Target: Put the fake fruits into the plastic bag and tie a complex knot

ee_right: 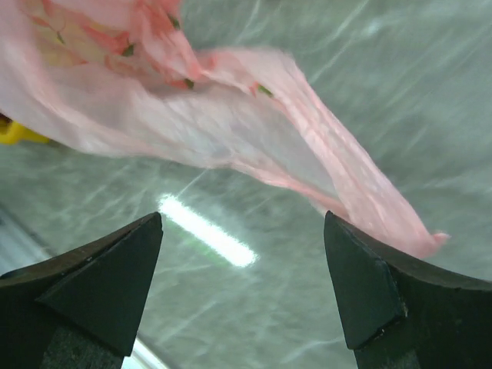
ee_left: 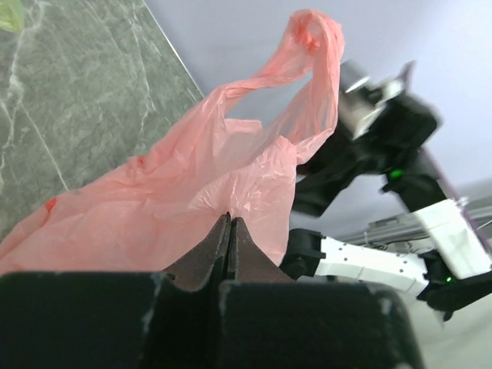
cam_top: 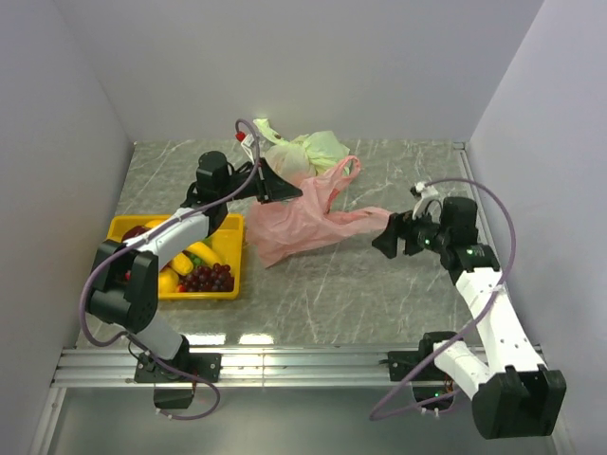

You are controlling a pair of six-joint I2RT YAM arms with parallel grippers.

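The pink plastic bag [cam_top: 303, 218] hangs from my left gripper over the table's middle, one handle loop [cam_top: 343, 173] raised at the back. My left gripper [cam_top: 287, 191] is shut on the bag's upper edge; in the left wrist view its closed fingertips [ee_left: 229, 223] pinch the pink film [ee_left: 200, 184]. My right gripper [cam_top: 387, 237] is open and empty just right of the bag's stretched right corner [ee_right: 384, 215], jaws wide apart above the table. The fake fruits [cam_top: 204, 275], purple grapes and yellow bananas among them, lie in the yellow tray [cam_top: 220, 294] at the left.
A pale green-and-white knotted bag [cam_top: 308, 147] sits at the back behind the pink bag. Grey walls enclose the table on the left, back and right. A metal rail runs along the near edge [cam_top: 303, 365].
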